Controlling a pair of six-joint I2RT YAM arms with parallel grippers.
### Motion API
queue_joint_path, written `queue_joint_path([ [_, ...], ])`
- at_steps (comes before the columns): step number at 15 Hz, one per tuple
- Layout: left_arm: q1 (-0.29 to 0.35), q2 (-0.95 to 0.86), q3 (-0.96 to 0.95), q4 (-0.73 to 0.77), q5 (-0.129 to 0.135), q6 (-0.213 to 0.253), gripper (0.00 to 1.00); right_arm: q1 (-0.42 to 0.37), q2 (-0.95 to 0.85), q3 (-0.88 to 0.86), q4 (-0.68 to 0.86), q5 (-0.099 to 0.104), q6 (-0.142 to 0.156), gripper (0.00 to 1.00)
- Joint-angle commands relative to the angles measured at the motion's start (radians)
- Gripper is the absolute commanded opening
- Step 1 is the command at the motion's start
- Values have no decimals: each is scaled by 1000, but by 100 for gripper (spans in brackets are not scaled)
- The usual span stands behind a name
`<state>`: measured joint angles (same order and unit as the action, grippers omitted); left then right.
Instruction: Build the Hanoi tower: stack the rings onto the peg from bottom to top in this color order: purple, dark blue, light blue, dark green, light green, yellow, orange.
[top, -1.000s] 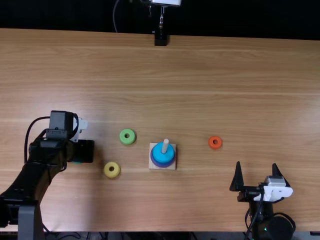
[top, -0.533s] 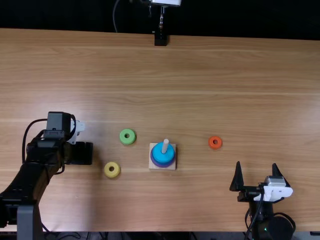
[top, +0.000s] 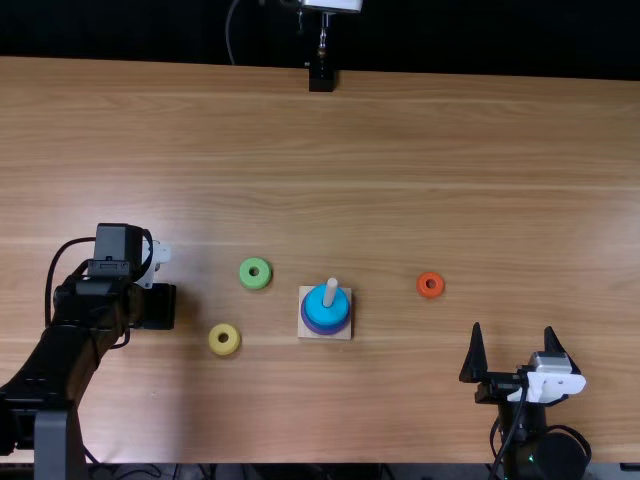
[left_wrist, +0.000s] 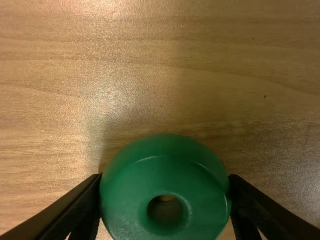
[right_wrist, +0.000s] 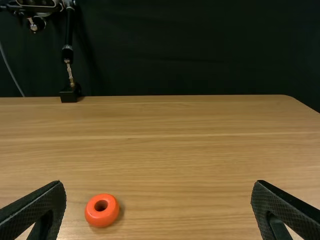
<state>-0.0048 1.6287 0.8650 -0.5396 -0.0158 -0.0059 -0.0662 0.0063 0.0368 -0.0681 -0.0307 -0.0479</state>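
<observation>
Here, left gripper (top: 158, 307) clamps the partly cropped dark green ring (left_wrist: 132, 192); right gripper (top: 513, 328) gapes.

Loose rings number three: one light green ring (top: 265, 275), one yellow ring (top: 233, 343) and one orange ring (top: 421, 287). One dark green ring (left_wrist: 165, 172) adds a fourth outside the stack. On the peg, at least two rings can be counted, one purple ring (top: 325, 332) at least and a light blue ring (top: 320, 311); whether another blue one sits between them cannot be told. That makes six rings at the least. There is one peg (top: 330, 291), one square base (top: 347, 335), one desk (top: 400, 150), two arms, and two claws, the left claw (top: 158, 307) and the right claw (top: 514, 338), each with two fingers (right_wrist: 50, 200).
</observation>
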Motion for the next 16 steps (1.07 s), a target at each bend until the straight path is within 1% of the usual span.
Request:
queue_joint_path([
  [1, 11, 2, 29, -2, 7, -9, 0, -4, -6, -15, -1, -1, -2, 100],
  [2, 3, 0, 37, -3, -6, -9, 0, -4, -6, -15, -1, -1, -2, 100],
  [4, -17, -30, 77, -5, -6, -7, 0, -4, -6, -15, -1, -1, -2, 100],
  [5, -29, -76, 100, -27, -4, -11, 0, -4, -6, -15, -1, -1, -2, 100],
  [6, -50, -99, 134, -84, -3, -14, 0, -4, -6, -15, -1, -1, -2, 100],
  [7, -86, -112, 184, -154, -3, -36, 0, -4, -6, -15, -1, -1, -2, 100],
  [9, -147, -112, 273, -278, -6, -110, 0, -4, -6, -15, -1, -1, -2, 100],
  [13, -270, -99, 500, -541, -6, -198, 0, -4, -6, -15, -1, -1, -2, 100],
  [14, -302, -87, 563, -607, -6, -213, 0, -4, -6, -15, -1, -1, -2, 100],
  [16, -366, -33, 672, -697, -6, -224, 0, -4, -6, -15, -1, -1, -2, 100],
])
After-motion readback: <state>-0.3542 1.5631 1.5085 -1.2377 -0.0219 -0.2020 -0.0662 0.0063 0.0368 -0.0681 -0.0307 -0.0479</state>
